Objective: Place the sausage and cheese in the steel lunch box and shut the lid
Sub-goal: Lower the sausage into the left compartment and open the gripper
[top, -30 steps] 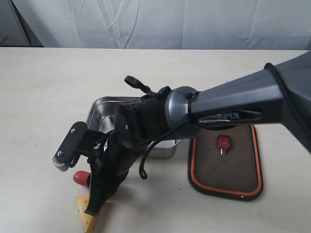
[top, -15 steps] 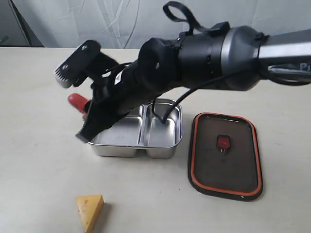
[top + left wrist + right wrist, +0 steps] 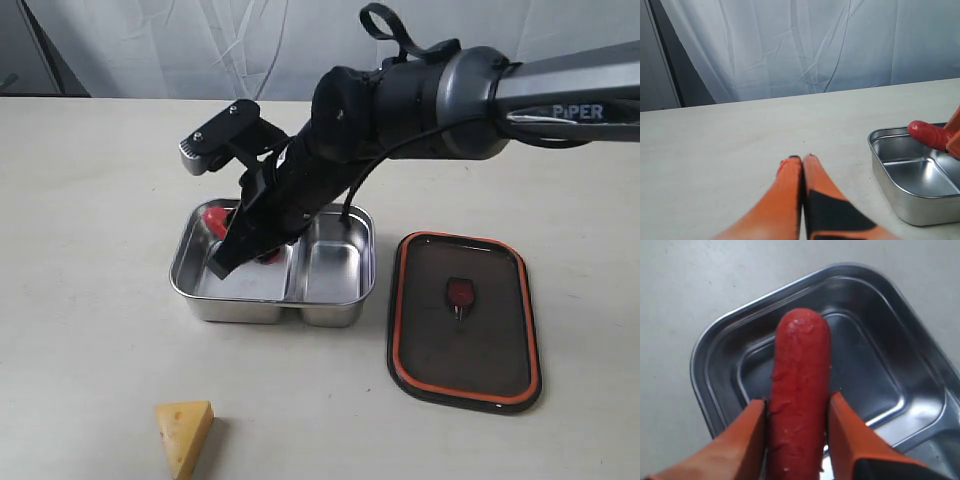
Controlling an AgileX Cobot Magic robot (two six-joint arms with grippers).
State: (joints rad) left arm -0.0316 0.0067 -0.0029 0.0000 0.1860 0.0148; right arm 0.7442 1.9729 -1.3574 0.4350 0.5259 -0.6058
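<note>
My right gripper (image 3: 245, 240) is shut on the red sausage (image 3: 799, 390), which it holds low over the left compartment of the steel lunch box (image 3: 190, 285). In the exterior view the sausage's red ends show on both sides of the gripper. The box's rim (image 3: 700, 390) frames the sausage in the right wrist view. The yellow cheese (image 3: 184, 434) lies on the table near the front edge, apart from the box. Right of the box rests the dark lid (image 3: 510, 300), orange seal up. My left gripper (image 3: 802, 159) is shut and empty, off to the box's (image 3: 885, 170) side.
The right arm (image 3: 430, 95) reaches across the table from the right, over the box's back edge. A white curtain (image 3: 300, 45) hangs behind the table. Bare tabletop (image 3: 90, 190) lies left of the box.
The right gripper lifted the sausage from the table beside the cheese, swung it up and to the back, then brought it down over the box's left compartment.
</note>
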